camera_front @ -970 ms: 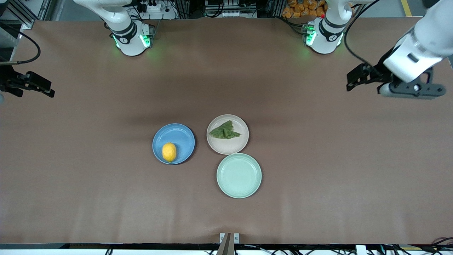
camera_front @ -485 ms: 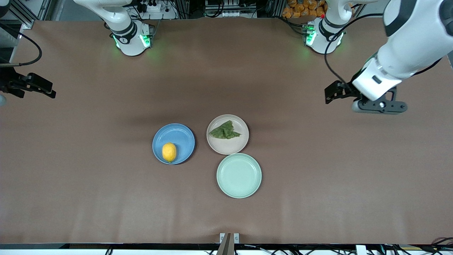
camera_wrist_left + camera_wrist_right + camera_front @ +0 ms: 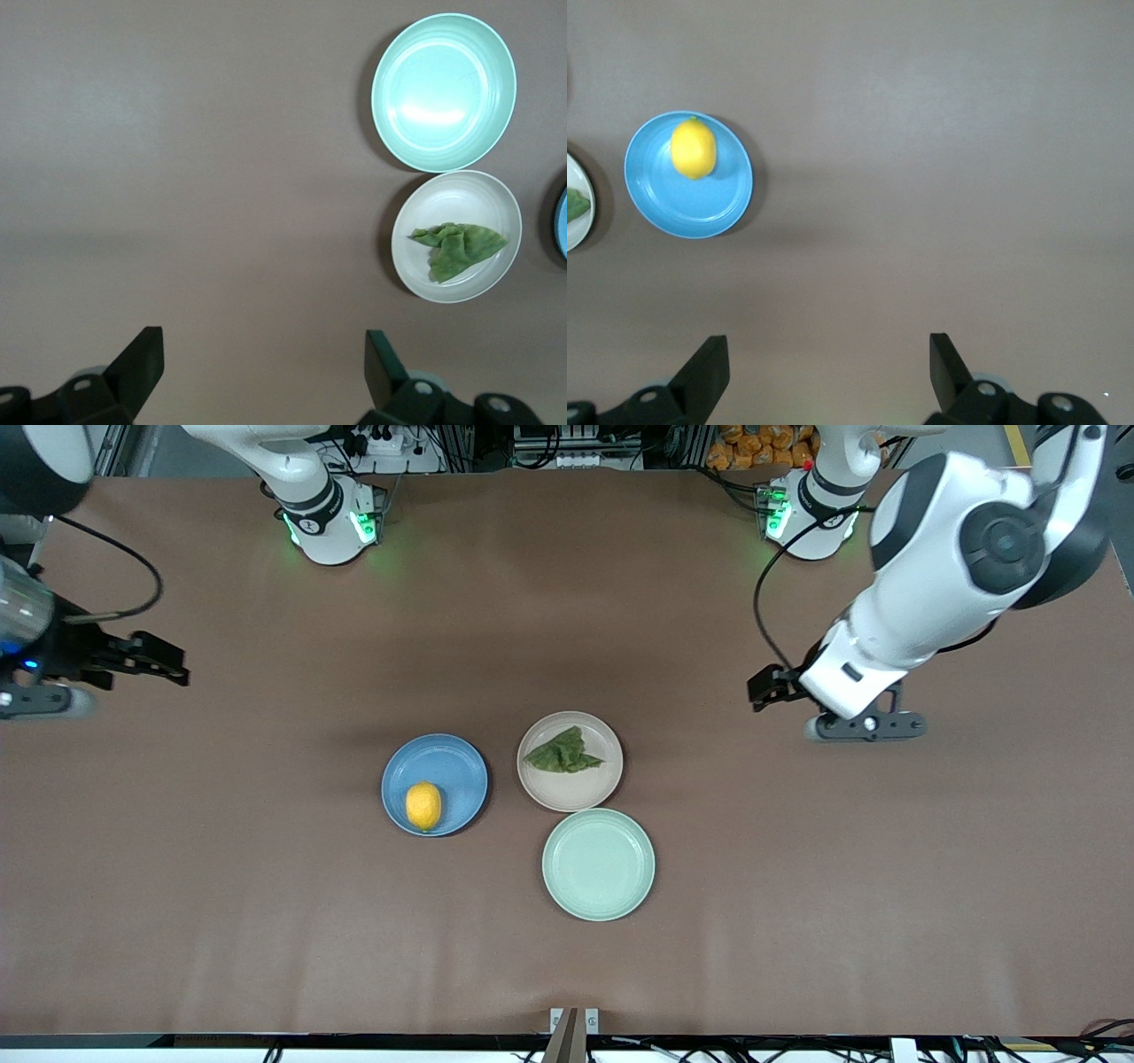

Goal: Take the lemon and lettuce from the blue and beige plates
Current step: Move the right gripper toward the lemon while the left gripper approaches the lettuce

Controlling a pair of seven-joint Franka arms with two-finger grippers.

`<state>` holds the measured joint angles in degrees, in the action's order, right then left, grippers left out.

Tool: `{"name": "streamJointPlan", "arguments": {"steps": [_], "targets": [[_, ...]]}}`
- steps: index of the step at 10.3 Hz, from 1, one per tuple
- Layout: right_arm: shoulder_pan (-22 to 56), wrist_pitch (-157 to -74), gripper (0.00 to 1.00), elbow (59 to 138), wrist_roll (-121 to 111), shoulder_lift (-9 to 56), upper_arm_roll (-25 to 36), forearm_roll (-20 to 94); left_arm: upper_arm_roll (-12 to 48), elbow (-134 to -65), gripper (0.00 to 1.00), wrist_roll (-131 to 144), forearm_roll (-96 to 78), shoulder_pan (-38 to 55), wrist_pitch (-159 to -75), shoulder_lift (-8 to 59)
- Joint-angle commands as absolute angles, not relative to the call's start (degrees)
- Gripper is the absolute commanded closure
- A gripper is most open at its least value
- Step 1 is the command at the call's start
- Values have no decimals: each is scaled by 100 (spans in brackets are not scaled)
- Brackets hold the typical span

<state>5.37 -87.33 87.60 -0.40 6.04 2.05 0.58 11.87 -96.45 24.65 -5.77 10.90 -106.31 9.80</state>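
The yellow lemon (image 3: pixel 423 806) lies on the blue plate (image 3: pixel 454 766) near the table's middle. The dark green lettuce (image 3: pixel 563 753) lies on the beige plate (image 3: pixel 576 790) beside it, toward the left arm's end. My left gripper (image 3: pixel 864 726) is open and empty over bare table, well off the beige plate; its wrist view shows the lettuce (image 3: pixel 456 248) on the beige plate (image 3: pixel 461 190). My right gripper (image 3: pixel 40 701) is open and empty over the table's right-arm end; its wrist view shows the lemon (image 3: pixel 694 149) on the blue plate (image 3: pixel 700 204).
An empty mint-green plate (image 3: pixel 598 864) sits nearer the front camera, touching the beige plate; it also shows in the left wrist view (image 3: pixel 443 88). Brown table covering (image 3: pixel 266 921) lies all around the plates.
My left arm has swung in from the table's end toward the plates and lower. My right gripper has moved a little inward toward the plates. Lemon, lettuce and plates have not moved.
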Motion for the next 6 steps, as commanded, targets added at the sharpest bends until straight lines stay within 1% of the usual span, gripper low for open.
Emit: {"name": "streamJointPlan", "arguments": {"steps": [1,4,6], "targets": [[746,-8928,0,8657,114,948,229,246,1187,-9467,0,3108,-633,1396,-10976,1369],[1028,-9403,0,8666,167,1387,220,325,1169,-9220,0,4057,-598,1783,-11056,1818],[1221,-9763,0,8684,402,1677,220,325,1169,-9123,0,4638,-449,2003,-11293,2125]]}}
